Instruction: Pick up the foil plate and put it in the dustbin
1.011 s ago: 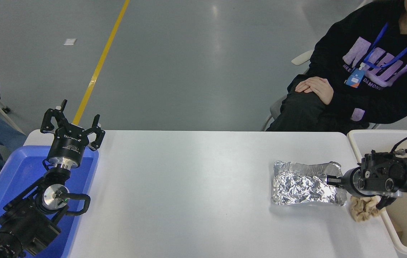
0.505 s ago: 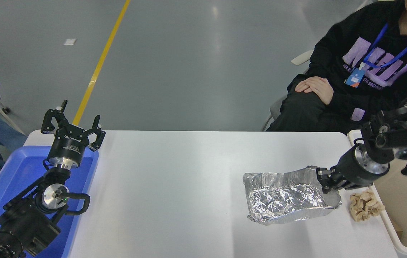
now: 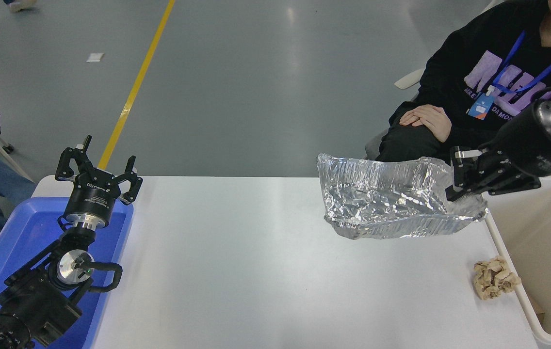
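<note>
**Foil plate lifted off the table**

Up from the tabletop since half a second ago, your right gripper (image 3: pixel 456 182) now carries the shiny, wrinkled silver foil plate (image 3: pixel 384 201) in the air above the white table (image 3: pixel 236 261). You can see its black fingers closed on the plate's right rim, with the rest of the foil hanging out to the left, slightly tilted. The plate sits above the table's far right part, just left of the large off-white rectangular plastic dustbin (image 3: pixel 542 271), not yet over its opening. Your small crumpled tan paper wad (image 3: pixel 494 284) has stayed on the table beside the bin's near wall. Your left gripper (image 3: pixel 98 167) is parked at the lower left over the blue plastic tray (image 3: pixel 8 252), fingers spread apart and holding nothing. You have a person in a black sweatshirt (image 3: pixel 498 87) seated beyond the far right corner.
</note>
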Action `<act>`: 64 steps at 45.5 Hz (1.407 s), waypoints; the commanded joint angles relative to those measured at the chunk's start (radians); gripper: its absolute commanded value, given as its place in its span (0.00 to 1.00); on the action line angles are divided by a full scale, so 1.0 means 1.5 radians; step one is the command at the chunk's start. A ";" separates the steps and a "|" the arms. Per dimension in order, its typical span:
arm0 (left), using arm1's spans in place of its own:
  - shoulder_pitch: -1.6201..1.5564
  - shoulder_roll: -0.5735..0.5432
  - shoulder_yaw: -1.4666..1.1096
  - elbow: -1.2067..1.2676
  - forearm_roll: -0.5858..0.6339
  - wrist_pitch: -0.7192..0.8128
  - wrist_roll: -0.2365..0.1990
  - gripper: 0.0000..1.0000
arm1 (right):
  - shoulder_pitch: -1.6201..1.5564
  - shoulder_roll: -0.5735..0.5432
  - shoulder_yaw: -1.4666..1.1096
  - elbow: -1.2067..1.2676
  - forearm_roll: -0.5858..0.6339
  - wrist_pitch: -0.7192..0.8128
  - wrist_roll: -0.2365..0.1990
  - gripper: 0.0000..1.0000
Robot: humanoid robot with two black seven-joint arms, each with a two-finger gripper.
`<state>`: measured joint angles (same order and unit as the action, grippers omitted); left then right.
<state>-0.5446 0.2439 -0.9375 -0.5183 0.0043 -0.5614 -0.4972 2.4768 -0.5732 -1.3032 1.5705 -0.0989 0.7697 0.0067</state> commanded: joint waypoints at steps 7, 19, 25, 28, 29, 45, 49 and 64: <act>0.000 0.000 0.000 0.000 0.000 0.000 0.000 0.98 | 0.068 -0.012 -0.050 -0.001 0.013 0.010 0.002 0.00; 0.000 0.000 0.000 0.000 0.000 0.000 0.000 0.98 | 0.024 -0.036 -0.109 -0.047 0.039 0.002 0.000 0.00; 0.000 0.000 -0.001 0.000 0.000 0.000 0.000 0.98 | -0.055 -0.072 -0.203 -0.093 0.087 -0.178 -0.002 0.00; 0.000 0.000 -0.001 0.000 0.000 0.000 0.000 0.98 | -0.148 -0.080 -0.228 -0.132 0.097 -0.291 -0.002 0.00; 0.000 0.000 -0.001 0.000 0.000 0.000 0.000 0.98 | -0.183 -0.080 -0.233 -0.146 0.102 -0.329 -0.002 0.00; 0.000 0.000 0.000 0.001 0.000 0.000 0.000 0.98 | -0.622 -0.089 -0.174 -0.405 0.284 -0.518 -0.002 0.00; 0.000 0.000 -0.001 0.000 0.000 0.000 0.000 0.98 | -0.704 -0.131 -0.094 -0.466 0.292 -0.519 -0.002 0.00; 0.000 0.000 -0.002 0.000 0.000 0.000 -0.001 0.98 | -1.093 -0.132 0.323 -0.686 0.325 -0.599 -0.008 0.00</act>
<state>-0.5446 0.2438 -0.9399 -0.5186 0.0045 -0.5616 -0.4975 1.2378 -0.7781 -1.1886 0.7792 0.3645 -0.0382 0.0002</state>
